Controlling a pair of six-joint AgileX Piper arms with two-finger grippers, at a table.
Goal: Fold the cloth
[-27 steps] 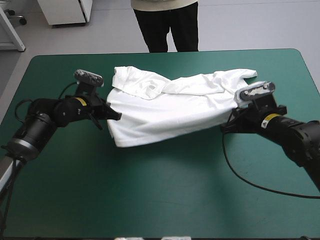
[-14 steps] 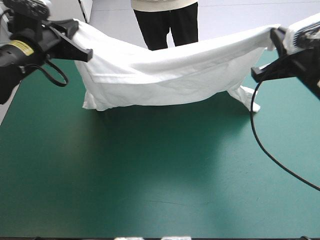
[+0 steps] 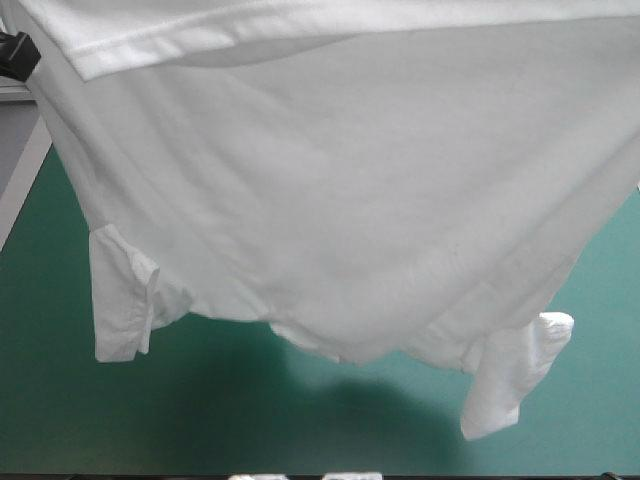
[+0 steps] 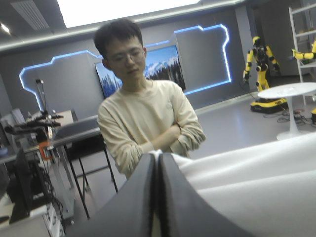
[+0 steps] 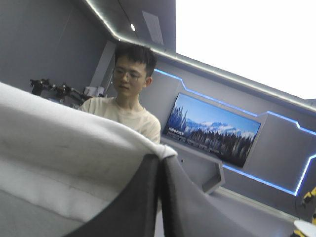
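The white T-shirt point(image 3: 340, 180) hangs lifted high and stretched wide, filling most of the high view, with its hem along the top. Its two sleeves point(image 3: 125, 300) point(image 3: 515, 375) dangle at the lower corners above the teal-green cover point(image 3: 250, 420). In the left wrist view my left gripper point(image 4: 158, 156) is shut on the T-shirt point(image 4: 256, 173), which runs off to one side of the black fingers point(image 4: 138, 197). My right gripper point(image 5: 160, 158) is likewise shut on the T-shirt point(image 5: 59, 148), the fabric draping away beside its fingers point(image 5: 187, 202). Both grippers are raised and look level into the room.
Only a black bit of the left arm point(image 3: 15, 55) shows at the high view's left edge; the right arm is hidden behind the cloth. The cover shows below the hanging shirt and along the table's left and right edges.
Both grippers have risen further with the shirt. The cloth, just before still sagging over the table's far half, now hangs close in front of the high camera and hides the arms.
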